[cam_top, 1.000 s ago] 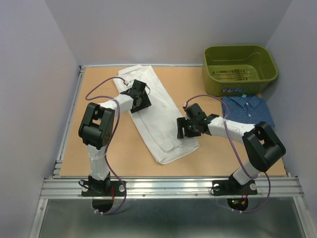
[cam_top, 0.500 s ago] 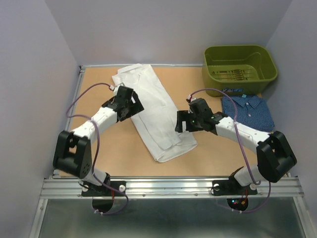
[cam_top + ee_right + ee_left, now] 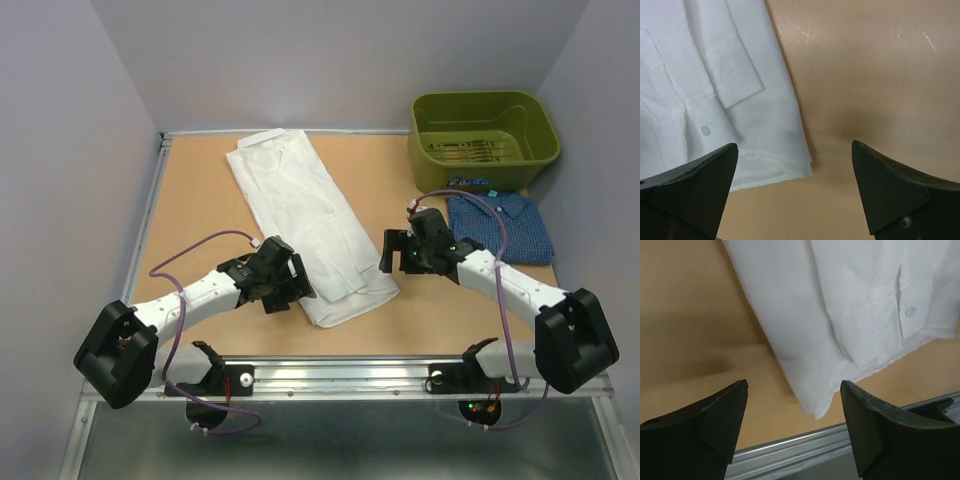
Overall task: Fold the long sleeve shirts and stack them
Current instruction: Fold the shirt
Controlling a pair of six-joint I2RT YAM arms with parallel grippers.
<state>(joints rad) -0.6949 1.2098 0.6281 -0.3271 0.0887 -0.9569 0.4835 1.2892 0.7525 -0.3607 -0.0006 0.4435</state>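
We see the blue shirt (image 3: 500, 226) folded beside the bin (image 3: 485, 135), and the white shirt (image 3: 310, 215) lying as a long strip on the surface (image 3: 200, 220). Our left claw (image 3: 288, 288) and right claw (image 3: 398, 250) hang open and empty, flanking its near end. Cross-folds and stacking remain.

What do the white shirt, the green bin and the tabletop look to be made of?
White shirt: thin woven cloth, matte, likely cotton; stitched hems, a button and soft creases show. Green bin: moulded plastic, slightly glossy, with smooth rounded walls. Tabletop: seems wood or fibreboard, tan and matte, with fine scratches in the right wrist view.
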